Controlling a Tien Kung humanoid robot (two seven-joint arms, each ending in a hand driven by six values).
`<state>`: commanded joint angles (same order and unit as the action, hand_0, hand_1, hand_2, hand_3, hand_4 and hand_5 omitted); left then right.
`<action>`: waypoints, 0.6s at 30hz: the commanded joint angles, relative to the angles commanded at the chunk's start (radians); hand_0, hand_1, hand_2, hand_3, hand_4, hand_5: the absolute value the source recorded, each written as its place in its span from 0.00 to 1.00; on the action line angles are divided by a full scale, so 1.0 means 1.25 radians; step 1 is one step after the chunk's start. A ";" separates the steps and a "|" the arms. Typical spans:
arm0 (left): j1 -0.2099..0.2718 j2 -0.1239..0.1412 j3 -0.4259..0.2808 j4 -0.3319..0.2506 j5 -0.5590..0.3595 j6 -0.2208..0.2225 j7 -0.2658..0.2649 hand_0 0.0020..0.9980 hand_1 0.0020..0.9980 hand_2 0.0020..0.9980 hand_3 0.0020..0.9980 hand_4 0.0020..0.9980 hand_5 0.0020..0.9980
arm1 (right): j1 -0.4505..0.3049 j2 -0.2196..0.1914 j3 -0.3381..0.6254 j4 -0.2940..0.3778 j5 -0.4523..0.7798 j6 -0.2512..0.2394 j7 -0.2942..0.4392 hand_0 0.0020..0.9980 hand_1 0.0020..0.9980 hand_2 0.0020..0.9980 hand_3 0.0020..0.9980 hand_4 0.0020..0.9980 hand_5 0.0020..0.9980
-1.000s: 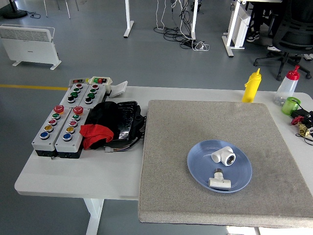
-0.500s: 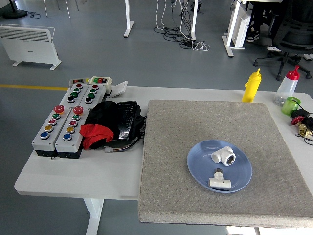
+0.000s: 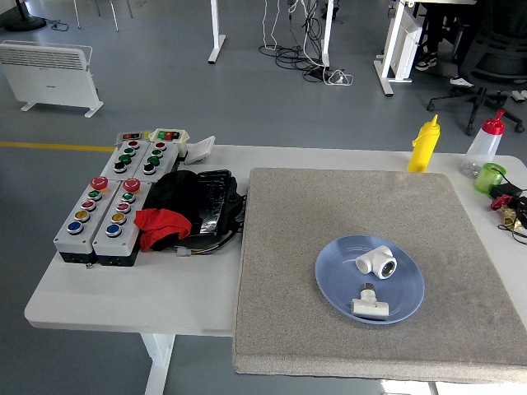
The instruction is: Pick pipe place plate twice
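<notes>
Both white pipe fittings (image 3: pixel 375 262) (image 3: pixel 369 305) already lay apart on the blue plate (image 3: pixel 333 284) — neither robot hand showed, so finger state couldn't be told. Any further reach risked knocking them off.

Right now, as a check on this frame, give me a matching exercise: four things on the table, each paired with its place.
Things:
1. white elbow pipe fitting
2. yellow squeeze bottle
3. grey push-button control boxes
4. red cloth

Places:
A. far edge of the table, right of centre
B. left end of the table
C. on the round blue plate
D. against the black bundle

Pairs: 1-C, 2-A, 3-B, 4-D
</notes>
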<state>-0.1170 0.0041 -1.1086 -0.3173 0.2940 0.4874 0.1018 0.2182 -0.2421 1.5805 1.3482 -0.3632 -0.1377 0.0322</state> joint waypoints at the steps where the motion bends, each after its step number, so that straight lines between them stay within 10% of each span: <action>1: 0.000 0.000 0.000 0.000 0.000 0.000 0.000 0.62 0.62 0.61 0.68 0.46 1.00 | 0.000 0.000 0.000 -0.001 0.001 0.000 0.001 0.82 0.79 0.83 0.80 0.58 0.49; 18: 0.001 0.000 -0.004 0.000 0.007 0.001 0.005 0.62 0.62 0.61 0.68 0.46 1.00 | -0.001 0.002 -0.002 -0.015 -0.012 -0.002 0.001 0.89 0.84 0.89 0.82 0.58 0.51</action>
<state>-0.1161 0.0045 -1.1131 -0.3176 0.3031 0.4888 0.1077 0.2170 -0.2390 1.5774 1.3293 -0.3787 -0.1402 0.0330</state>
